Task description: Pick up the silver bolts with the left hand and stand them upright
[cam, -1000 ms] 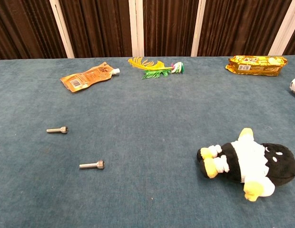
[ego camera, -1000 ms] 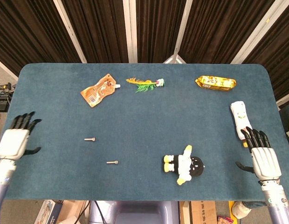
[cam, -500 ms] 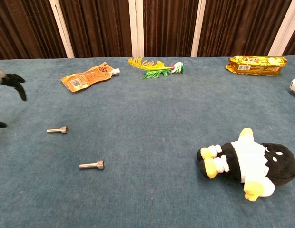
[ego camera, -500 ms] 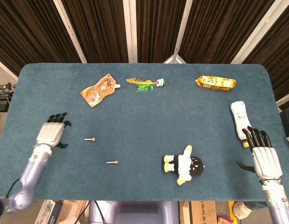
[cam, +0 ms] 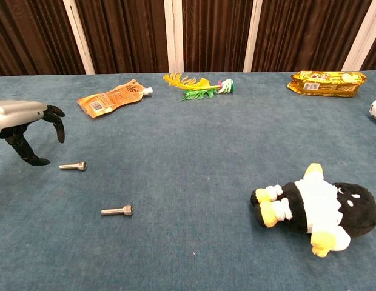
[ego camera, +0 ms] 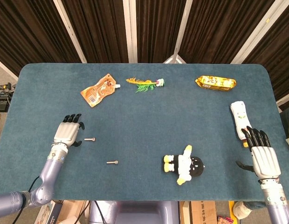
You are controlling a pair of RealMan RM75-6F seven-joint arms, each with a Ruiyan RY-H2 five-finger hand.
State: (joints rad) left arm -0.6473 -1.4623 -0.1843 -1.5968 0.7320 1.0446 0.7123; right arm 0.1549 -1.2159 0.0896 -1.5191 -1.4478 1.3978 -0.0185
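Two silver bolts lie flat on the blue table. The farther bolt (ego camera: 90, 139) (cam: 73, 166) lies just right of my left hand (ego camera: 67, 131) (cam: 24, 124). That hand hovers over the table with fingers apart and curved downward, holding nothing. The nearer bolt (ego camera: 112, 162) (cam: 117, 211) lies farther toward the front, well apart from the hand. My right hand (ego camera: 263, 156) stays at the table's right front edge, fingers spread and empty; the chest view does not show it.
An orange pouch (ego camera: 99, 89) (cam: 110, 97), a feather toy (ego camera: 145, 84) (cam: 199, 85) and a gold snack pack (ego camera: 215, 82) (cam: 326, 83) lie along the back. A plush penguin (ego camera: 184, 164) (cam: 315, 207) sits front right. A white bottle (ego camera: 239, 119) lies by the right edge.
My left hand has moved right across the table from the left edge and now sits close beside the farther bolt. The right hand and both bolts have stayed put.
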